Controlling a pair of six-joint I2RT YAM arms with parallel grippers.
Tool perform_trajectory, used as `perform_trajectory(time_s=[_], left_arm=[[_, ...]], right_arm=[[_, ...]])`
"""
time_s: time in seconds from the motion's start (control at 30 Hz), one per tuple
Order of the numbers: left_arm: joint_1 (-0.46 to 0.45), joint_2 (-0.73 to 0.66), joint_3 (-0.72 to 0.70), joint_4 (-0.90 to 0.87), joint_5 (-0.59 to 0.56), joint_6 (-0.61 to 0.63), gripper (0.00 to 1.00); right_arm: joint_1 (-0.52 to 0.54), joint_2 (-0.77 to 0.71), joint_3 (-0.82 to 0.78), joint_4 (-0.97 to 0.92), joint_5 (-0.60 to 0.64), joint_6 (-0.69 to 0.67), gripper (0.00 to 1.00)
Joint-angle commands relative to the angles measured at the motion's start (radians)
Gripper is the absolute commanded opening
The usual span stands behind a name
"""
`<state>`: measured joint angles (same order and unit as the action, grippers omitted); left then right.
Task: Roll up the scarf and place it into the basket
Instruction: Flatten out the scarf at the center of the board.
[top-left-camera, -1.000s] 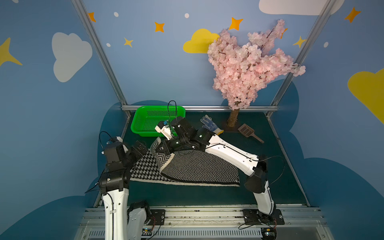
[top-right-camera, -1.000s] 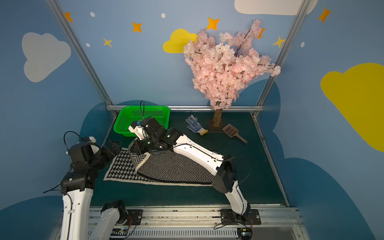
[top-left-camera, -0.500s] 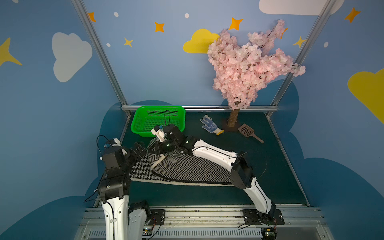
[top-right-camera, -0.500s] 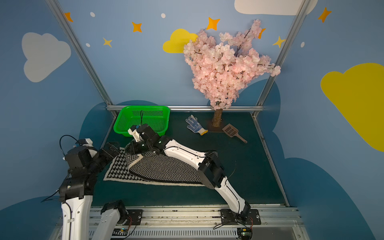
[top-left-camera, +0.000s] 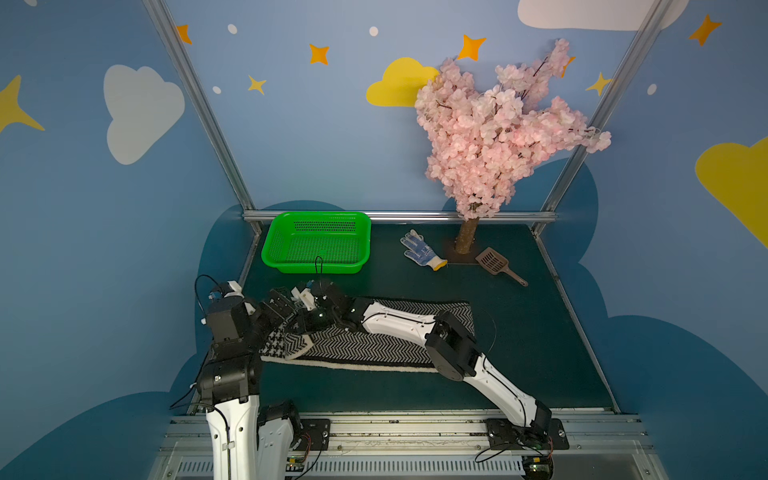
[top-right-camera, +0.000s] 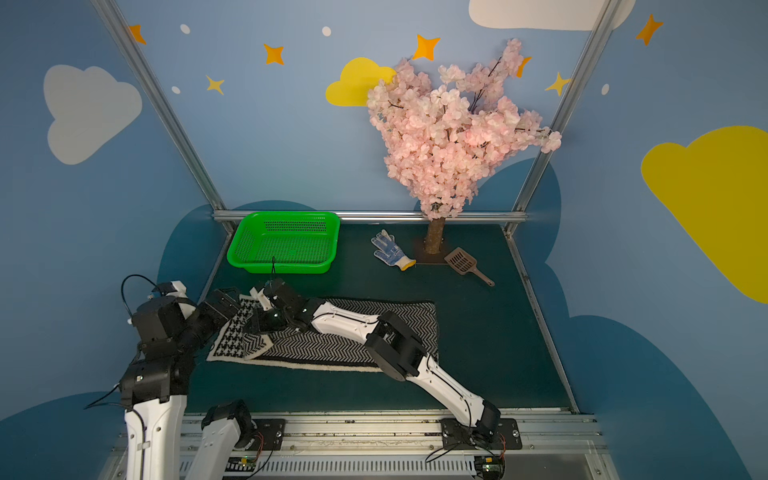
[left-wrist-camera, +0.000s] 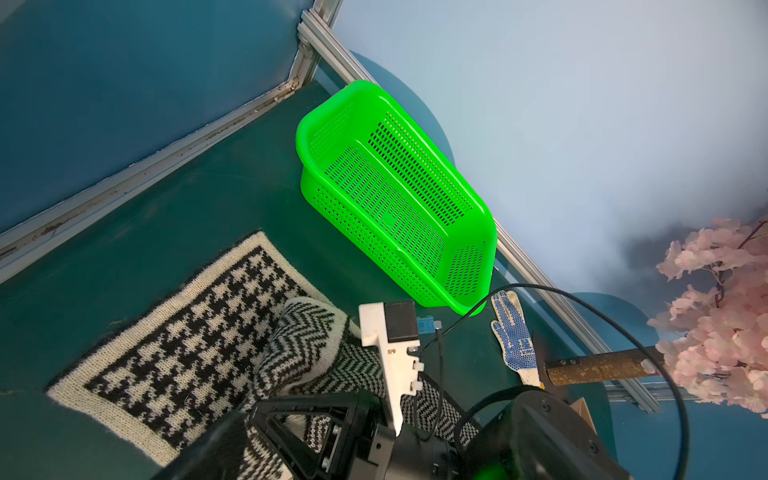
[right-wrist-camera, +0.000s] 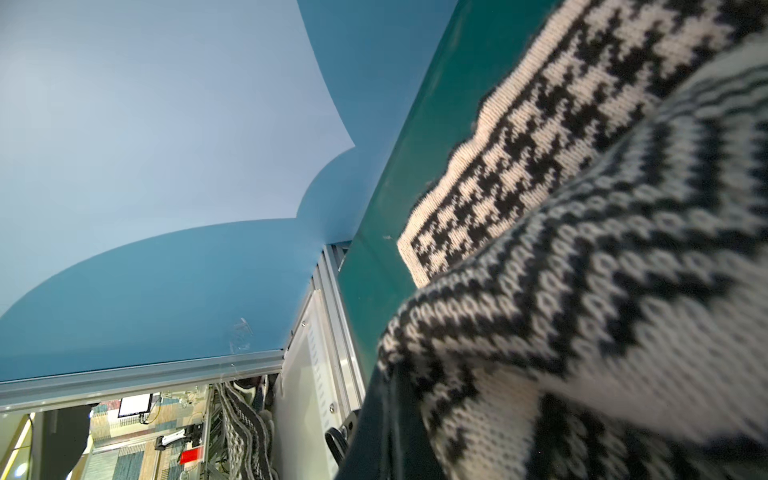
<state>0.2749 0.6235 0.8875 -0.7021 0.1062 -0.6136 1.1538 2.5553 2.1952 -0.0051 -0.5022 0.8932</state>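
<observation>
The black-and-white scarf lies along the front of the table. Its zigzag side is folded over the houndstooth end at the left. My right gripper reaches across it and is shut on the folded-over scarf near that end. Zigzag knit fills the lower right of the right wrist view and hides the fingers. My left gripper is open just left of the fold, over the houndstooth corner. The green basket stands empty at the back left.
A dotted glove, a brown scoop and a pink blossom tree stand at the back right. Metal frame rails edge the table at the left and back.
My right gripper has carried the scarf's fold down and to the left, towards the front, so the upper layer lies flatter. The left arm has stayed about where it was.
</observation>
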Motion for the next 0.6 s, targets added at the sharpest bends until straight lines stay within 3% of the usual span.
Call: perform_trajectory(time_s=[0.0, 0.07, 0.13, 0.17, 0.2, 0.23, 0.3, 0.37, 0.57], left_arm=[[0.004, -0.015, -0.008, -0.006, -0.013, 0.012, 1.00], [0.004, -0.018, -0.010, -0.012, -0.014, 0.012, 1.00], [0.004, -0.021, -0.011, -0.022, -0.016, 0.014, 1.00], [0.004, -0.024, -0.011, -0.026, -0.020, 0.016, 1.00], [0.004, -0.026, -0.009, -0.031, -0.023, 0.020, 1.00], [0.004, -0.030, -0.010, -0.035, -0.027, 0.023, 1.00], [0.004, -0.037, -0.006, -0.044, -0.034, 0.025, 1.00], [0.004, -0.044, -0.007, -0.047, -0.037, 0.023, 1.00], [0.004, -0.036, 0.014, -0.067, -0.049, 0.030, 1.00]], right_arm=[[0.006, 0.045, 0.094, 0.068, -0.011, 0.024, 0.00], [0.010, 0.082, 0.150, 0.065, -0.003, 0.029, 0.00], [0.011, 0.133, 0.214, 0.089, -0.032, 0.048, 0.08], [0.009, 0.151, 0.233, 0.098, -0.043, 0.060, 0.16], [0.007, 0.165, 0.244, 0.110, -0.057, 0.067, 0.38], [0.006, 0.170, 0.242, 0.119, -0.065, 0.067, 0.50], [0.002, 0.155, 0.200, 0.148, -0.083, 0.067, 0.61], [-0.006, 0.106, 0.106, 0.201, -0.075, 0.065, 0.82], [-0.083, -0.120, -0.191, 0.198, -0.023, -0.026, 0.85]])
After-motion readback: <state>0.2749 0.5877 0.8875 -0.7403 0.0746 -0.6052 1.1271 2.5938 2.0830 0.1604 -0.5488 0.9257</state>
